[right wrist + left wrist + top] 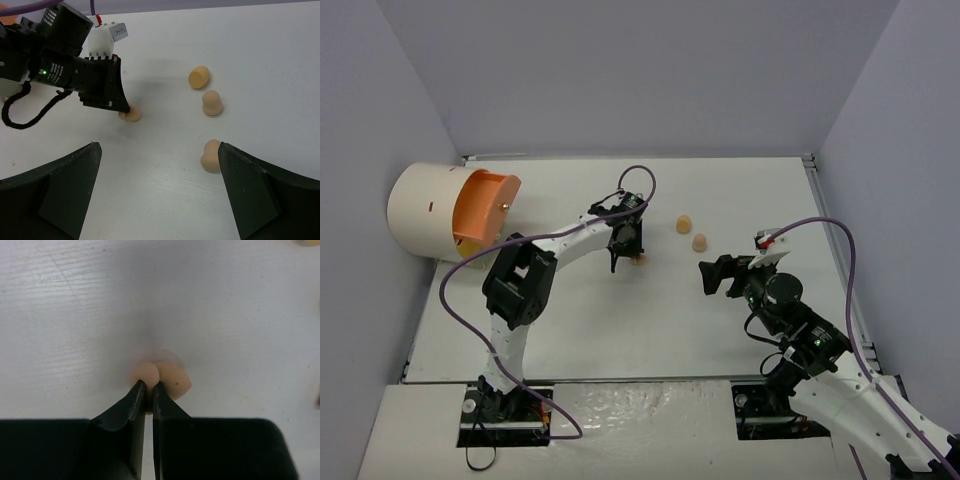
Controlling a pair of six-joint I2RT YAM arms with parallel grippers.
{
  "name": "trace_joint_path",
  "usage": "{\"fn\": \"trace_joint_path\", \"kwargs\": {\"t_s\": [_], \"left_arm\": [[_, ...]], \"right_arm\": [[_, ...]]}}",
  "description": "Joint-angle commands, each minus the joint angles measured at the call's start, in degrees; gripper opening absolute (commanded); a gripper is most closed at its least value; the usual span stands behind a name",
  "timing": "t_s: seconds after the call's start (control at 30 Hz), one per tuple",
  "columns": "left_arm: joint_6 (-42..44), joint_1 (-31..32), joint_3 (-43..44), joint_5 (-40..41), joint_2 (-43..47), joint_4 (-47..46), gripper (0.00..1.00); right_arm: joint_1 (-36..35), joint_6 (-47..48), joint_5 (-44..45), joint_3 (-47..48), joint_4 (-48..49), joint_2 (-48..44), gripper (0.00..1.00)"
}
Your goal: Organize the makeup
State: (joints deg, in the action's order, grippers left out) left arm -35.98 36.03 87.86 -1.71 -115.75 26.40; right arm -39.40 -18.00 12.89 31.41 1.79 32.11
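Peach sponges (212, 102) lie scattered (one sponge (172, 377) pinched).

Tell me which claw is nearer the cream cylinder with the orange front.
Left. The left claw, shut on a peach sponge, sits mid-table to the right of the cream cylinder. The right claw, open, is much farther to the right.

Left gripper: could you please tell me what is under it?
A peach sponge, pinched by the shut left gripper, resting on the table. From above, the gripper covers only part of it; in the wrist view its fingers hide the sponge's near part.
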Motion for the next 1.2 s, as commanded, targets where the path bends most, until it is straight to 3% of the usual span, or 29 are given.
{"fn": "trace_joint_path", "kwargs": {"t_s": [0.0, 0.2, 0.4, 0.57, 0.8, 1.07, 1.17], "left_arm": [[2.9, -0.1, 2.6, 3.6, 13.0, 3.2, 0.00], [8.3, -2.9, 10.2, 10.5, 24.8, 15.5, 0.00], [15.1, -18.4, 17.3, 8.8, 31.8, 25.5, 0.00], [18.0, -31.8, 22.4, 5.4, 30.0, 28.4, 0.00], [14.8, -40.9, 21.4, 3.6, 26.6, 25.5, 0.02], [13.7, -43.8, 21.3, 3.4, 22.4, 22.0, 0.05], [13.4, -44.2, 21.6, 3.2, 21.1, 21.9, 0.13]], "right_arm": [[0.3, -0.1, 2.2, 0.4, 3.0, -0.4, 1.00], [0.3, 0.2, 2.5, 0.5, 2.7, -1.0, 1.00], [0.3, 0.6, 2.2, 0.7, 2.3, -0.8, 1.00], [0.4, 0.7, 2.3, 0.6, 2.2, -0.6, 1.00], [0.4, 1.1, 2.1, 0.8, 1.1, -1.6, 1.00], [0.4, 1.1, 2.2, 0.7, 1.0, -1.6, 1.00], [0.4, 1.1, 2.1, 0.5, 0.9, -1.7, 1.00]]}}
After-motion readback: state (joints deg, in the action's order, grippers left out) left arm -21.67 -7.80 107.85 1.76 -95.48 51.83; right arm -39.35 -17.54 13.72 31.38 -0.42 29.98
